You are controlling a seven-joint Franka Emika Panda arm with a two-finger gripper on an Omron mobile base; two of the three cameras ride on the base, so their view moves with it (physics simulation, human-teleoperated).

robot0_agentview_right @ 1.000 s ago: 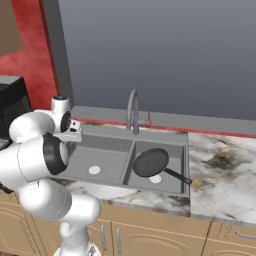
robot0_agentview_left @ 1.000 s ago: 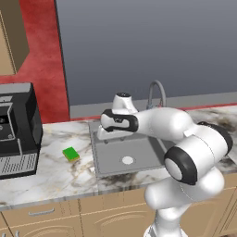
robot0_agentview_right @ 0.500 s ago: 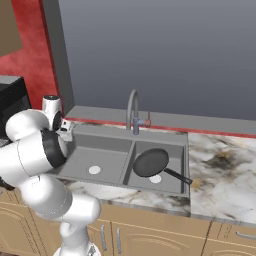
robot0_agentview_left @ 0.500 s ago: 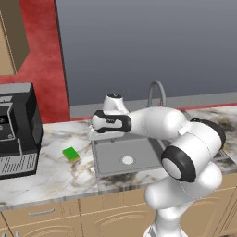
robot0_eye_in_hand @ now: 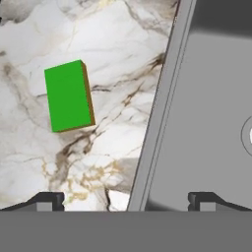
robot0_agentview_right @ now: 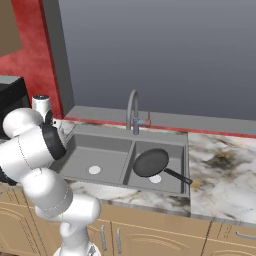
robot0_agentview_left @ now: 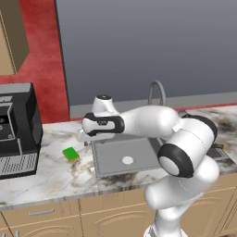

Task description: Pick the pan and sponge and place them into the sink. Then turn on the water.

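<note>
The green-topped sponge lies flat on the marble counter, a little left of the sink. My gripper hangs above the sink's left rim, open, with nothing between its fingers. In the hand view the sponge sits up and to the left of the open gripper, whose jaws straddle the sink rim. The dark pan rests in the right basin of the sink, its handle pointing toward the front right corner. The grey gooseneck faucet stands behind the divider; no water runs.
A black coffee machine stands on the counter at the far left, beyond the sponge. Marble counter runs on both sides of the sink. A grey wall panel rises behind the faucet.
The arm has swung left from over the left basin to the sink's left rim, nearer the sponge. The jaws stayed open. Pan and sponge have not moved.
</note>
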